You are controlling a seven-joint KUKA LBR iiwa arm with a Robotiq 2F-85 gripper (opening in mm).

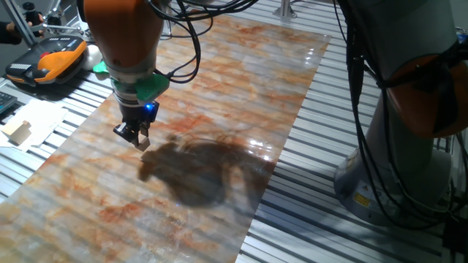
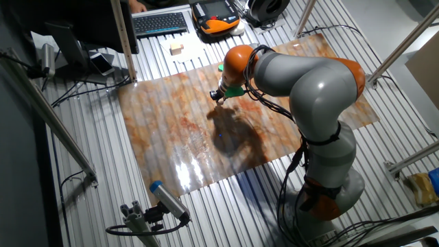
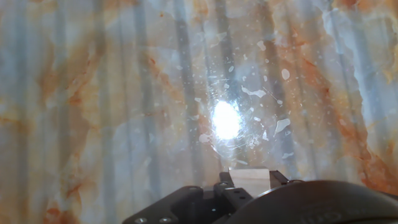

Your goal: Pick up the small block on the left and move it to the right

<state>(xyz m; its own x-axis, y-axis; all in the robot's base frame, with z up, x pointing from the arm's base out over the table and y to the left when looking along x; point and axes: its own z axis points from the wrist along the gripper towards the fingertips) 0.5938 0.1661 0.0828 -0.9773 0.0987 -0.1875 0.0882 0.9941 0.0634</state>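
Observation:
The small block [image 3: 249,177] is a tiny light-tan wooden cube, seen in the hand view pinched between the dark fingers at the bottom edge. In one fixed view it shows as a tan speck [image 1: 143,144] at the fingertips. My gripper [image 1: 136,136] is shut on it and hangs a little above the left part of the marbled orange-grey sheet [image 1: 219,88], with its shadow just below and to the right. The other fixed view shows the gripper [image 2: 217,96] over the sheet's [image 2: 171,116] far middle.
A larger pale wooden block [image 1: 18,131] lies on white paper off the sheet's left edge, also seen as the pale block [image 2: 177,49]. An orange-black pendant [image 1: 51,62] and a keyboard [image 2: 159,22] lie beyond. The arm's grey base [image 1: 409,153] stands to the right on the slatted table.

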